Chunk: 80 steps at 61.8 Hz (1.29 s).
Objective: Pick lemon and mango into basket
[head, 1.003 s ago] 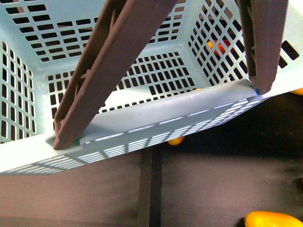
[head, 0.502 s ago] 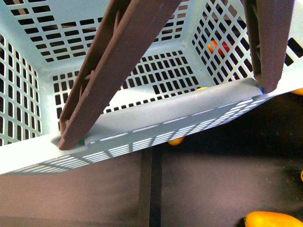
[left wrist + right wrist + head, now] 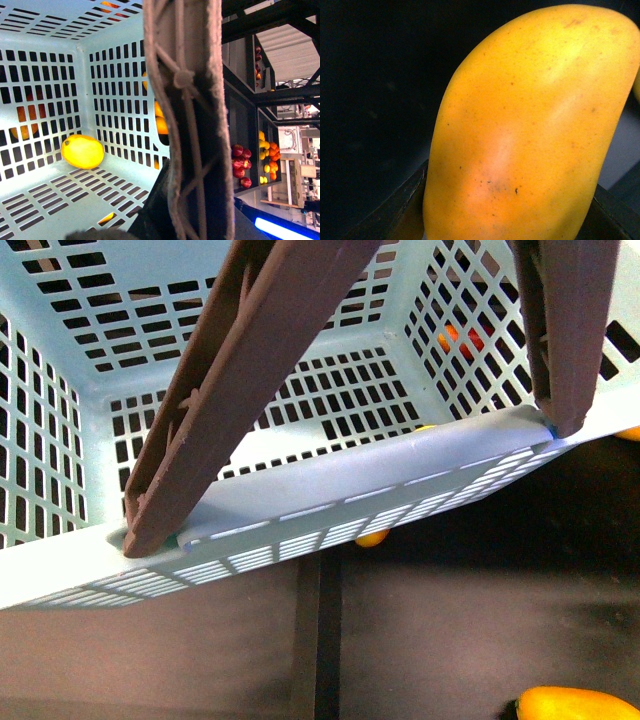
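While the lemon (image 3: 82,151) lies on the basket (image 3: 330,490) floor, the mango (image 3: 530,130) fills the right wrist view, whether the right gripper (image 3: 505,220) clasps it being unclear; it looks heavy, smooth and bruisable, likely best pinched gently across its broad middle.

Little of the robot's body shows. Of the right gripper (image 3: 510,227), two matte black fingers (image 3: 392,215) appear, one on either side of the mango (image 3: 530,125), with straight, faintly worn edges. Of the left gripper (image 3: 150,220), only a dark wedge shows, its detail too dim to tell.
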Available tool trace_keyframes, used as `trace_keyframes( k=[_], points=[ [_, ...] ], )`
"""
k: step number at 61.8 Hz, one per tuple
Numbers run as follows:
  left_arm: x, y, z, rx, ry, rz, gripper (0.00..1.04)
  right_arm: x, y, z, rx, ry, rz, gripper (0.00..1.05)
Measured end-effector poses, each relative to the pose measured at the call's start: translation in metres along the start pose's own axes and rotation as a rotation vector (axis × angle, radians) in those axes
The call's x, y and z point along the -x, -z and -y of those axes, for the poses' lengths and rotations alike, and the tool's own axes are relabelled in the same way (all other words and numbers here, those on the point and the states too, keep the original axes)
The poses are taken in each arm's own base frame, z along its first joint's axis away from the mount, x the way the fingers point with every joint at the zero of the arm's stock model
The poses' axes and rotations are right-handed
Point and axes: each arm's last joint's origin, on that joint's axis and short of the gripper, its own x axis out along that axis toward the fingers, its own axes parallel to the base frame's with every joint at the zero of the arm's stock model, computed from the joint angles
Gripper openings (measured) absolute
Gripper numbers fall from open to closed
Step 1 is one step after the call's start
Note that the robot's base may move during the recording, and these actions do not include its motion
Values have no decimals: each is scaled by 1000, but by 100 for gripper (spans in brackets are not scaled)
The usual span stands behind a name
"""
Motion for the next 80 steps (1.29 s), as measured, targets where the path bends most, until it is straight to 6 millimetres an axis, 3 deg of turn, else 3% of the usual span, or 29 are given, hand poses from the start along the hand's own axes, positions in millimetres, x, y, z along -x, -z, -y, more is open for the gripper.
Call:
trace_keyframes(
  k=[4,11,28,44,58,80],
  points=[
    [0,0,0,0,0,0,5,16,-5,-3,65,-28,35,65],
    [0,0,0,0,0,0,5,69,-8,-22,232,-182,125,65],
    [0,0,0,0,0,0,5,165,-5,-62,402,-546,337,65],
    [0,0,0,0,0,0,5,240,17,-97,510,-816,475,65],
    [0,0,0,0,0,-1,5,260,42,-136,586,-919,480,65],
    [0,0,0,0,0,0,5,253,66,-196,639,-957,462,65]
  ],
)
